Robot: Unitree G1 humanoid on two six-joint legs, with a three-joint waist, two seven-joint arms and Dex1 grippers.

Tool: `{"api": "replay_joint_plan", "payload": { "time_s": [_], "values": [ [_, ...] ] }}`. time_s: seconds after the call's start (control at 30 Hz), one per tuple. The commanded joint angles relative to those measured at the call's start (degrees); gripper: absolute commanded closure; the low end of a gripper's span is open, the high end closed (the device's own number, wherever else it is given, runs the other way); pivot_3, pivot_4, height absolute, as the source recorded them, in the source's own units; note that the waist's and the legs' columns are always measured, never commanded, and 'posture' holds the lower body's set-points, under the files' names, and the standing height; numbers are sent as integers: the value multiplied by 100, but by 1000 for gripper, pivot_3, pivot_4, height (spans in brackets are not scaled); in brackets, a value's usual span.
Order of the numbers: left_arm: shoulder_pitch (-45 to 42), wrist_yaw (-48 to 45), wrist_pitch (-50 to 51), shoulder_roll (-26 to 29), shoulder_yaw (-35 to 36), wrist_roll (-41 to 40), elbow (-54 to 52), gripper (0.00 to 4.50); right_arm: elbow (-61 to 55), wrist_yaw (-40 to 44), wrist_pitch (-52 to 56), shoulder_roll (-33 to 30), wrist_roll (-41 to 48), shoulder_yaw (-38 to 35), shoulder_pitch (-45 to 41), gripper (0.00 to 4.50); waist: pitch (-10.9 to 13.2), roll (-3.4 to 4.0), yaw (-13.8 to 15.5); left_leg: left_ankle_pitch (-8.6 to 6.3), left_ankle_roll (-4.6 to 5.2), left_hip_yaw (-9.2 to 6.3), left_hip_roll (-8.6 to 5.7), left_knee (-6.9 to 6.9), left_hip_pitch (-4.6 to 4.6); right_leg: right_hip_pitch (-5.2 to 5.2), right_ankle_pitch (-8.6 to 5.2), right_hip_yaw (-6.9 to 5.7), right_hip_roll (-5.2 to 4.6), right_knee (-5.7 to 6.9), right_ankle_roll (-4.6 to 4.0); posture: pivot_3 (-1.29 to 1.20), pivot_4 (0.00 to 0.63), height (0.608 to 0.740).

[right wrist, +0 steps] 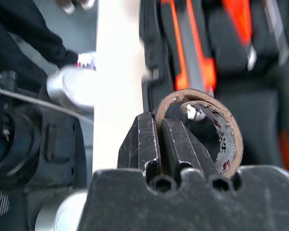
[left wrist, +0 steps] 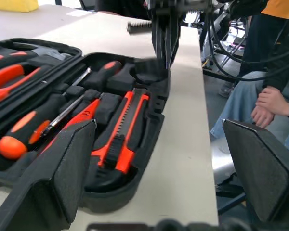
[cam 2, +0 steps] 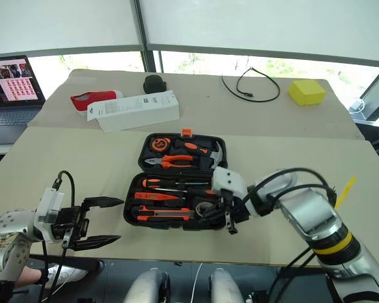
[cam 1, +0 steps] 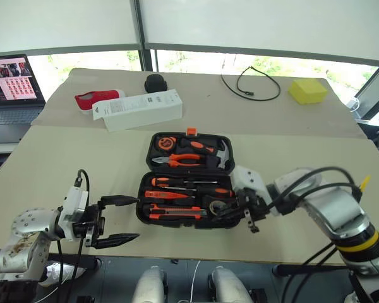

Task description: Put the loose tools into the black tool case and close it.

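The black tool case [cam 1: 147, 182] lies open in the middle of the table. Two screwdrivers [cam 1: 177, 184], a slim orange tester pen [cam 1: 167, 195] and the utility knife [cam 1: 174, 215] rest in its near half. My right gripper [cam 1: 226, 213] hangs over the case's near right corner, shut on the wall of the small tape roll [right wrist: 216, 127], one finger inside the ring and one outside. To the left of the case my left gripper [cam 1: 131, 219] points at it, open and empty. From the left wrist I see the knife [left wrist: 125, 134] and the roll [left wrist: 149, 71].
The case's far half holds a tape measure [cam 1: 165, 142], pliers [cam 1: 183, 160] and a hammer [cam 1: 222, 153]. Behind it lie a white carton [cam 1: 142, 108], a round black object [cam 1: 155, 82], a cable [cam 1: 252, 82] and a yellow block [cam 1: 307, 90]. A laptop [cam 1: 9, 85] stands far left. A seated person [left wrist: 267, 98] is beside the table.
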Motion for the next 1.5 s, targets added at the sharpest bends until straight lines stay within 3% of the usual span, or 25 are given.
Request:
{"api": "replay_joint_plan", "payload": {
  "time_s": [0.03, 0.33, 0.37, 0.47, 0.57, 0.67, 0.73, 0.83, 0.97, 1.0, 1.1, 1.3, 1.5],
  "values": [
    [32, 69, -22, 39, 62, -93, -259, 0, -132, -85, 68, -343, -146, 128, -18, 4454, 0, 0, -5, 0, 0, -1, 0, 0, 2, 2, 0, 0, 0, 0, 0, 0, 150, 740],
    [36, 285, 1, 40, 140, -60, -220, 0, 311, -406, -112, -275, -574, 595, -240, 4454, -6, -10, -6, 0, 0, -3, -1, 0, 3, 5, 0, 0, 0, -1, 1, 0, 150, 740],
    [20, 379, 44, 40, 160, -58, -215, 0, 267, -217, -120, -388, -550, 694, -265, 3882, -7, -13, -12, 0, 0, -4, 0, 0, 4, 5, 1, -1, 1, -1, 1, 0, 150, 740],
    [-51, 808, 341, 81, 288, -122, -240, 0, 114, -11, -156, -392, -229, 483, -308, 3157, -8, -15, -12, 0, 0, -4, 1, 1, 7, 7, 1, 0, 1, 0, 0, 0, 150, 740],
    [-89, 1314, 877, 277, 504, -148, -197, 0, -34, 460, -53, -305, 756, -337, -347, 2112, -4, -21, -13, 0, 1, -7, 1, -1, 3, 3, 1, -1, 2, 0, 0, 0, 150, 740],
    [-144, 1456, 1262, 368, 725, -394, -57, 0, 297, 698, -385, -506, 1030, -908, -204, 2112, -3, -21, -14, -1, 2, -11, 2, -4, 3, 3, 1, -2, 3, -1, 0, 0, 150, 740],
    [-397, 1826, 1377, 321, 798, -313, 171, 537, 685, 787, -714, -651, 1002, -1237, -36, 2072, -3, -22, 7, -1, 2, -9, 0, -3, 3, 5, 2, -2, 0, -2, 2, 0, 150, 740],
    [-1159, 2721, 1440, 118, 583, 180, 690, 1587, 1836, 198, -1845, -336, 523, -1752, 151, 2838, -2, -33, 72, 0, 3, -12, -2, 2, 8, 16, 4, -7, 0, -2, 3, 0, 150, 740],
    [-1887, 3458, 1377, -157, 28, 950, 1308, 3108, 2904, -512, -3632, 209, -418, -1643, 177, 4269, 0, -37, 75, 6, 7, -4, -6, 7, 7, 16, 20, 2, 2, -5, 10, 0, 150, 740],
    [-2045, 3518, 1339, -233, -184, 1144, 1414, 3372, 3172, -717, -3981, 351, -658, -1566, 173, 4463, 0, -36, 65, 6, 7, -3, -6, 9, 6, 13, 21, 2, 3, -4, 11, 0, 150, 740],
    [-2332, 3408, 1600, -347, -633, 1333, 1545, 4415, 3692, -1035, -4516, 689, -1103, -1380, 155, 4500, 1, -36, 31, 7, 6, -1, -6, 6, -2, 5, 22, 4, 5, -3, 9, 0, 150, 740],
    [-2561, 3123, 1689, -551, -1180, 1464, 1594, 4415, 3842, -932, -4713, 1078, -1170, -1171, 93, 4500, 2, -34, -15, 7, 6, 2, -5, 1, -9, -3, 22, 6, 5, -2, 9, 0, 150, 740],
    [-2662, 2683, 1427, -812, -1554, 1605, 1700, 4415, 3336, -481, -4486, 932, -928, -1215, 448, 4500, 2, -33, 12, 7, 6, 0, -6, 3, -6, 3, 22, 5, 4, -2, 9, 0, 150, 740]
  ]
}}
